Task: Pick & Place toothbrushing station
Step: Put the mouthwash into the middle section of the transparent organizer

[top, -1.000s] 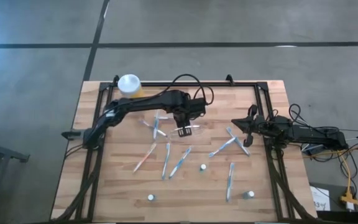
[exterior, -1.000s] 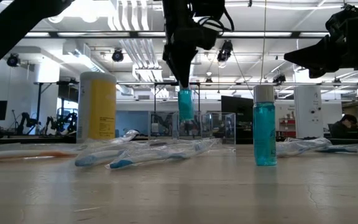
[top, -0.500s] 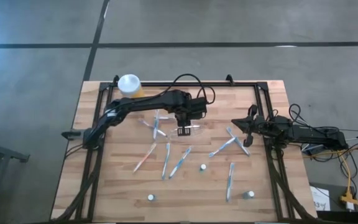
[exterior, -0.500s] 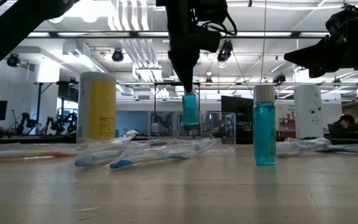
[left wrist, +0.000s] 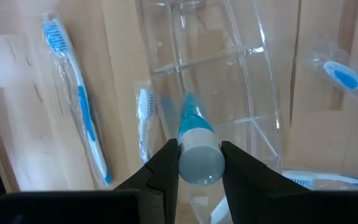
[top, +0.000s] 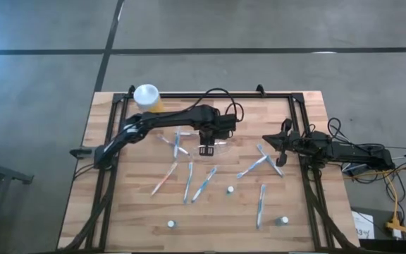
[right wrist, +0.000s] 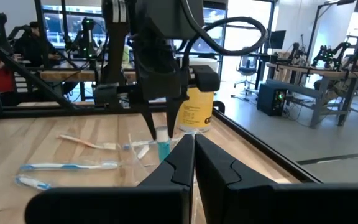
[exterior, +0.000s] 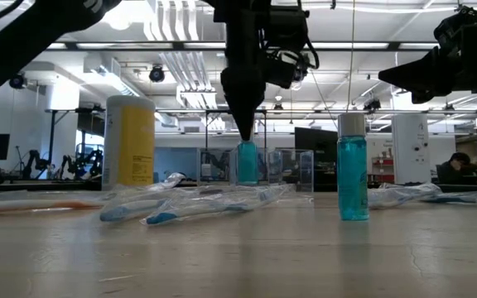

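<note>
Two arms are in view. From the counter's [top: 118, 212] left edge the left arm reaches over the toothbrushing station [left wrist: 229, 81] (clear plastic, near the counter's middle), wrist pointing straight down. The left end effector [left wrist: 200, 163] grasps a small blue bottle [left wrist: 199, 155] by its cap, lowered into the station. Right of the station, the right end effector [top: 280, 146] hovers clenched, empty.

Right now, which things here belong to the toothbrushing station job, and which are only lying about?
In the job:
- clear station
- teal bottle, held by the left end effector

Lying about:
- yellow canister
- wrapped toothbrushes
- standing teal bottle
</note>
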